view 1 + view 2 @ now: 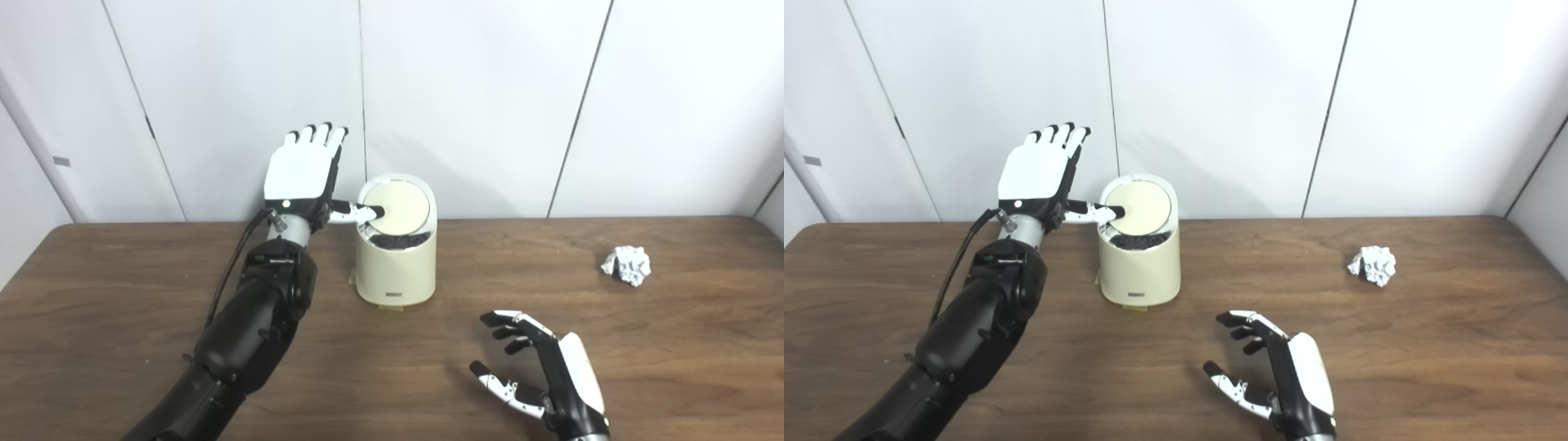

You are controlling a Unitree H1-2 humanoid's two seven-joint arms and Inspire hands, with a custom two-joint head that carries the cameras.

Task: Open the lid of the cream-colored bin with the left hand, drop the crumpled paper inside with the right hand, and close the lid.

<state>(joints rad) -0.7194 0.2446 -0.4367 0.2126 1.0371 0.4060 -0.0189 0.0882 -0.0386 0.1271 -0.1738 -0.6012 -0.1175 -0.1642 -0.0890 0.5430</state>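
The cream-colored bin [396, 269] stands near the back middle of the wooden table [122, 288]. Its round lid [395, 208] is shut, with a dark band on the shiny rim in front of it. My left hand [304, 171] is raised beside the bin on its left, fingers straight up and apart, with the thumb tip resting on the lid's left edge. The crumpled white paper [627, 264] lies on the table to the right, well apart from both hands. My right hand [539, 373] hovers low near the front edge, open, fingers curled and holding nothing.
White wall panels [490, 92] rise right behind the table's back edge, close to the bin. A small yellowish tape piece [351, 277] sticks out under the bin's left base. Bare wood lies between the right hand and the paper.
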